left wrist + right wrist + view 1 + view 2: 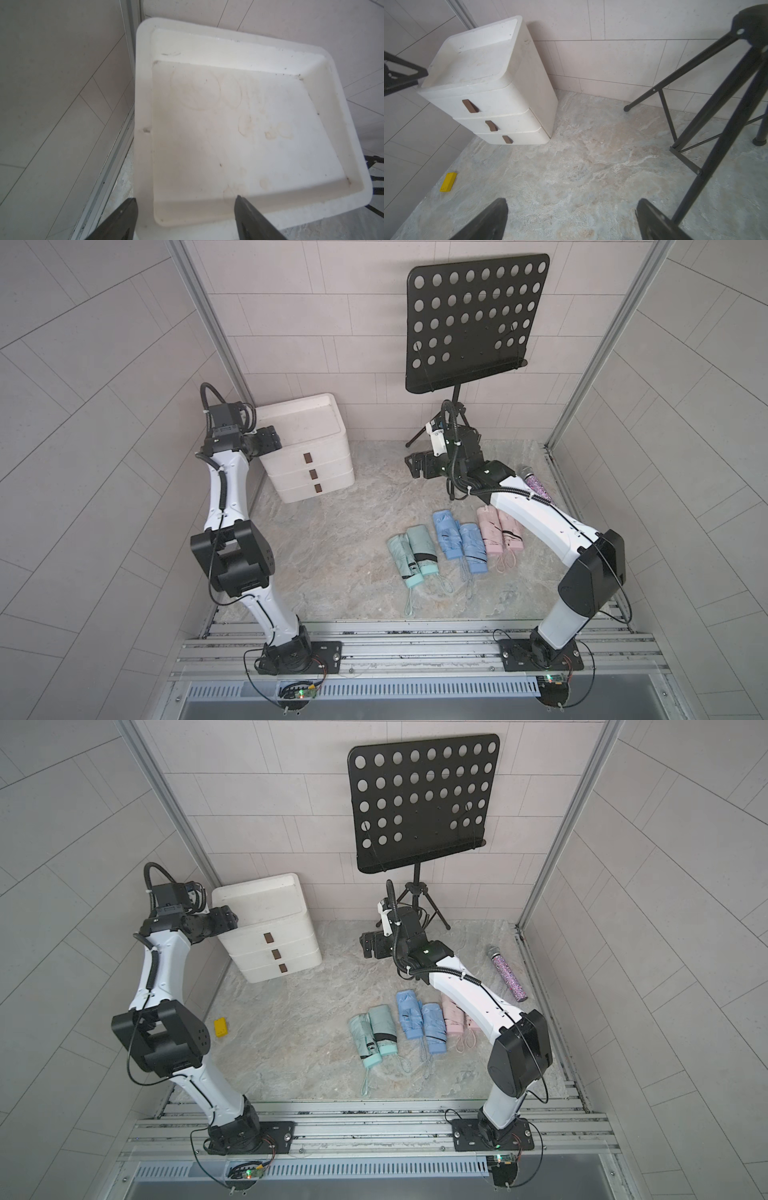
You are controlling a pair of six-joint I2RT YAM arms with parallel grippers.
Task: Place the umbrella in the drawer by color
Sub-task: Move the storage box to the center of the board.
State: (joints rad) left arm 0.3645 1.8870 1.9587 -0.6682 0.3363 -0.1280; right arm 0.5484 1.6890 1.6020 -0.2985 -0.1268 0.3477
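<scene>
1. Position of task items. Six folded umbrellas are lying on the table (332,564) at near right, in three colour pairs: mint pair (411,553), blue pair (459,541), pink pair (498,533). Their long axes are running near-to-far, slightly slanted, with the wrist loops pointing near. The drawer unit (309,443) is standing at far left with all three drawers shut and their brown handles facing near right.

2. Gripper state. The left gripper (187,198) is holding nothing; its jaws are standing apart over the near corner of the unit's top tray, and contact with the rim cannot be determined. The right gripper (572,200) is standing wide and empty above bare table at far centre, pointing left toward the unit.

3. Governing relation. The umbrellas are lying to the near side of the right gripper, and the right forearm is passing over the pink pair. The right arm is judged the nearer one; the left is well apart from them.

4. Clearance. Open table is lying between the umbrellas and the drawer fronts. The music stand (473,323) legs are crowding the far right, and a microphone (509,975) is lying just beside the right arm.
</scene>
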